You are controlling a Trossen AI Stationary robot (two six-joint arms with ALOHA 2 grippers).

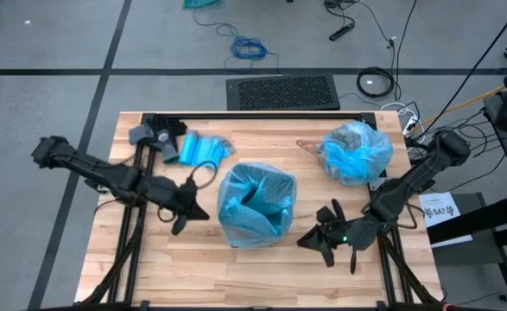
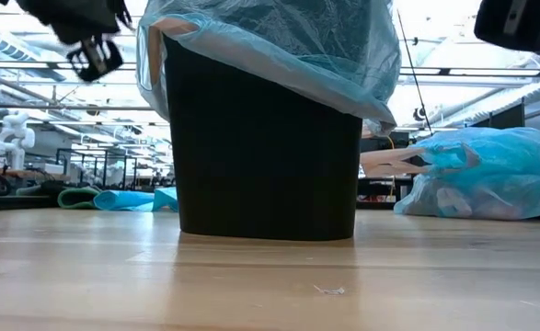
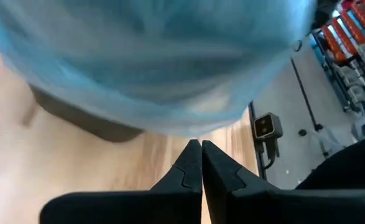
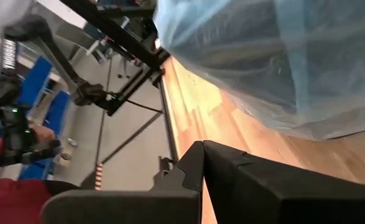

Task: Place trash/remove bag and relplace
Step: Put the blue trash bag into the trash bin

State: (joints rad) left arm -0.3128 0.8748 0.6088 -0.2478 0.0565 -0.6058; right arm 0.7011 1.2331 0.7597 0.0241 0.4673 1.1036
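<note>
Beside the lined bin [image 1: 255, 207], left gripper [image 1: 180, 223] closed, right gripper [image 1: 315, 242] closed

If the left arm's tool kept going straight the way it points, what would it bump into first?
Most likely the blue bag draped over the black bin. The left tool, shut and empty, points right at the bag's overhanging edge, though depth is hard to judge.

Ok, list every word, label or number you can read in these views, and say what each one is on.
"SA7": on the white paper sign just off the table's right edge, high view; its smaller print is too small to read.
Red and orange packages in the left wrist view: markings too blurred to read.
Nothing else is legible.
</note>
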